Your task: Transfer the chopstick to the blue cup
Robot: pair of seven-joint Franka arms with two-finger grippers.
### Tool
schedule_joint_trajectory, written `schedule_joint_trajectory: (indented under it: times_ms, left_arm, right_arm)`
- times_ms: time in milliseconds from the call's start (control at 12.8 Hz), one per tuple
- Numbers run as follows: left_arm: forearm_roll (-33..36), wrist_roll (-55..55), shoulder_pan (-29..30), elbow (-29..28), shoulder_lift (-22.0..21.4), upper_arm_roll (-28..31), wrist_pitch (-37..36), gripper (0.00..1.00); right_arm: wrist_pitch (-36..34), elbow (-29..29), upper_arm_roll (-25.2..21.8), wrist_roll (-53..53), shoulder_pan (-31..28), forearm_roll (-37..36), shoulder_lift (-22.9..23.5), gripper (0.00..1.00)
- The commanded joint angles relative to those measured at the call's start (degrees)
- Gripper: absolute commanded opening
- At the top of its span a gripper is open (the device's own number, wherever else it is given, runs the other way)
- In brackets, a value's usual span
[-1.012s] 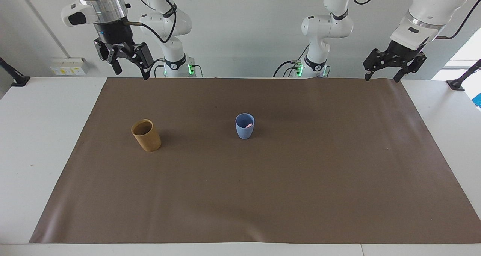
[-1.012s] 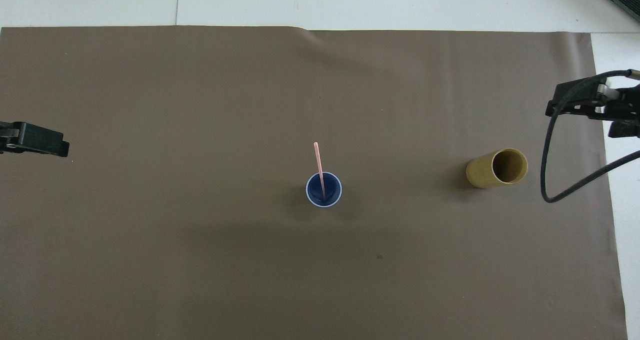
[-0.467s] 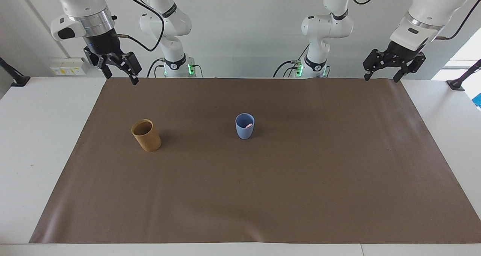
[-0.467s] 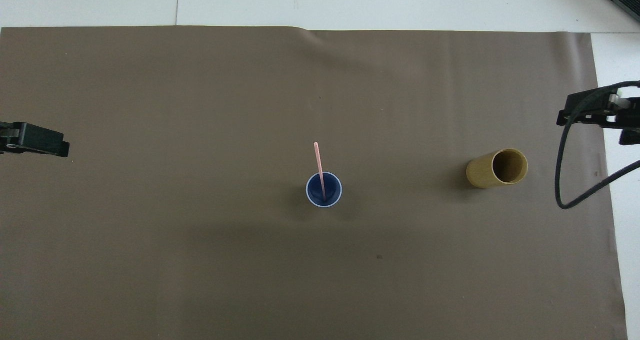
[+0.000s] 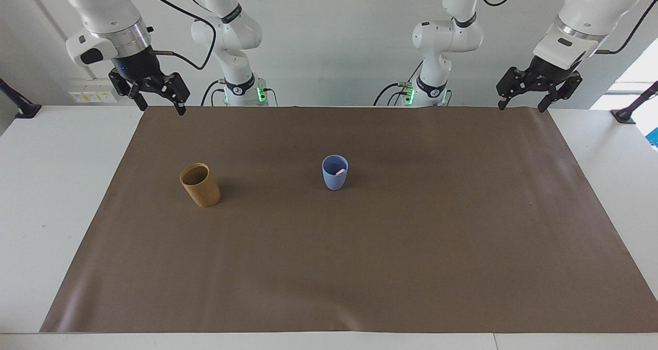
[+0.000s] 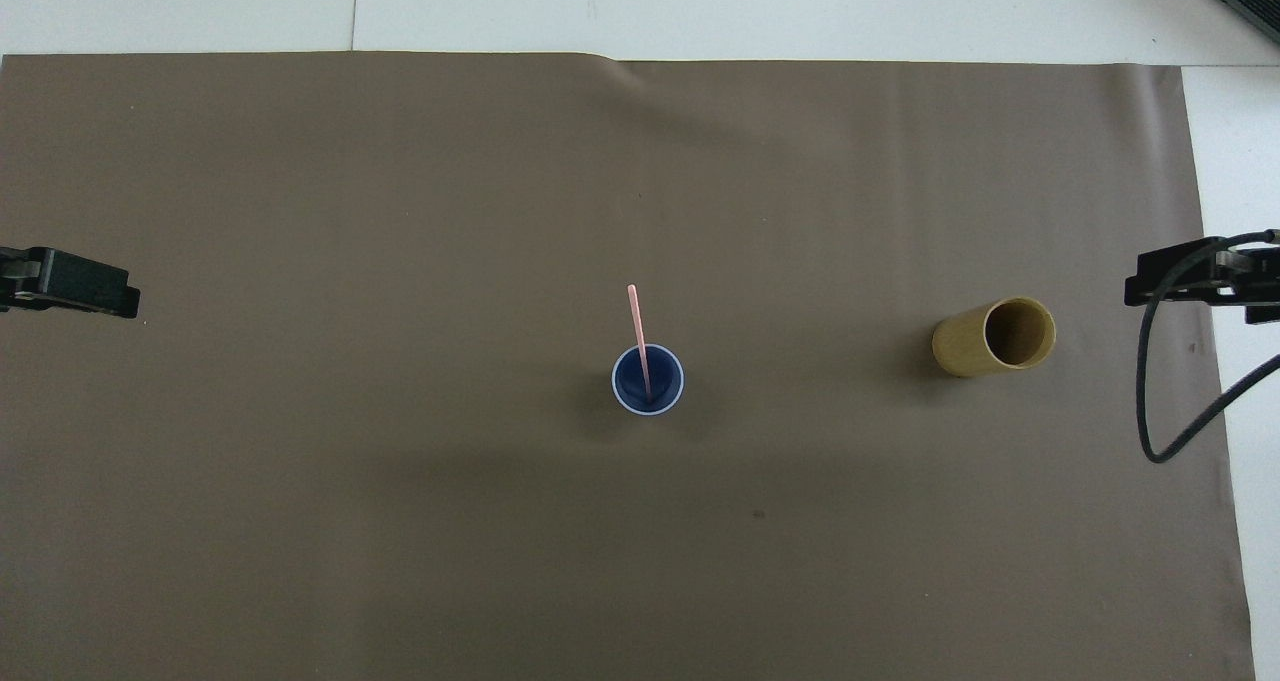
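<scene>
The light-blue cup (image 5: 334, 181) stands upright in the middle of the brown mat. The pale-pink chopstick (image 6: 637, 326) stands in it, leaning on the rim, with its upper end sticking out; in the facing view only its pink tip (image 5: 340, 171) shows inside the cup. It also shows in the overhead view (image 6: 668, 383). My right gripper (image 5: 159, 107) is open and empty, in the air over the mat's edge at the right arm's end. My left gripper (image 5: 522, 106) is open and empty, waiting over the mat's edge at the left arm's end.
A tan-brown cylindrical cup (image 5: 200, 186) stands on the mat beside the blue cup, toward the right arm's end; it looks empty in the overhead view (image 6: 1015, 333). The brown mat (image 5: 411, 247) covers most of the white table. The right arm's black cable (image 6: 1150, 401) hangs over the mat's edge.
My right gripper has pulled back toward the right arm's end of the table. The left gripper, both cups and the chopstick have not moved.
</scene>
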Motion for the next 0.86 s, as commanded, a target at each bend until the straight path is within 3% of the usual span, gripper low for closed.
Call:
schedule_joint_trajectory:
  times_ms: [0, 156, 778]
  left_arm:
    - [0.5, 0.6, 0.8, -1.2, -1.3, -0.6, -0.4, 1.0]
    - [0.5, 0.6, 0.8, -1.2, -1.3, -0.6, -0.4, 1.0]
    - [0.5, 0.6, 0.8, -1.2, -1.3, -0.6, -0.4, 1.0]
  right_arm:
    - [-2.7, 0.2, 0.3, -1.4, -0.6, -1.0, -0.7, 1.0]
    - [-5.0, 3.6, 0.4, -1.4, 0.1, -2.8, 1.2, 1.0]
    - [-5.0, 3.7, 0.5, 1.6, -0.2, -0.2, 0.9, 1.0]
